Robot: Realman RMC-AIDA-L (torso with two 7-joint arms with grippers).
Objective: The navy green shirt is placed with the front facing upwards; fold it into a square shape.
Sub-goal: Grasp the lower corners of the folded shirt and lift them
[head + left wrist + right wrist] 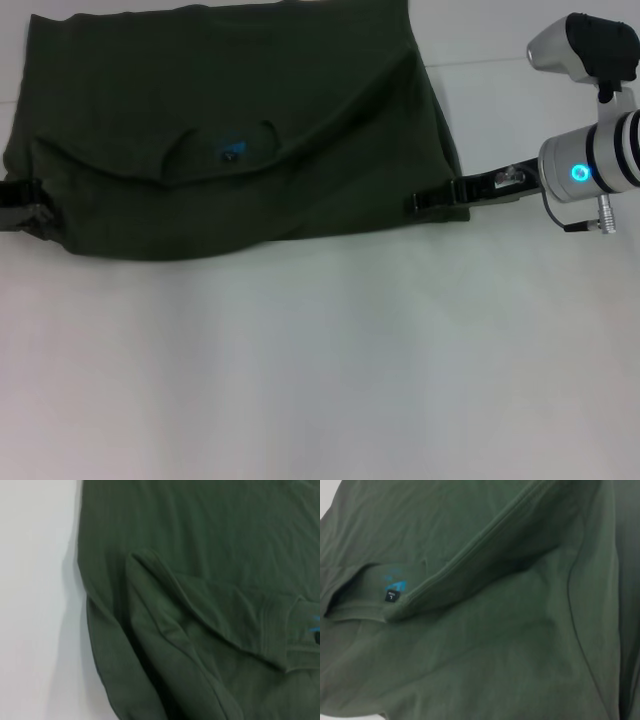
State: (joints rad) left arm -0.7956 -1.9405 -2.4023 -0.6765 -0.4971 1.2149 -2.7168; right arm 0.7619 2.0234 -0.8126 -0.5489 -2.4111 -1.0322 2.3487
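Only the right wrist view shows the size tag (391,596) in the navy green shirt (220,130). The left gripper (22,208) grasps its left edge and the right gripper (432,199) is open at its right edge; the white surface (320,380) spreads wide in front.

- The place reads as a robot test bench or lab rather than a home: the plain, smooth white tabletop (320,380) fills the head view from edge to edge, with no furniture, walls or household goods around it.
- On that tabletop, toward its far side, lies a single item, the dark olive-green cotton shirt (230,130), spread out flat like a test piece.
- Just beside the shirt's right edge, over the same tabletop, sits a silver-white cylindrical robot arm with a glowing blue ring light (590,165), machinery that belongs in a lab.
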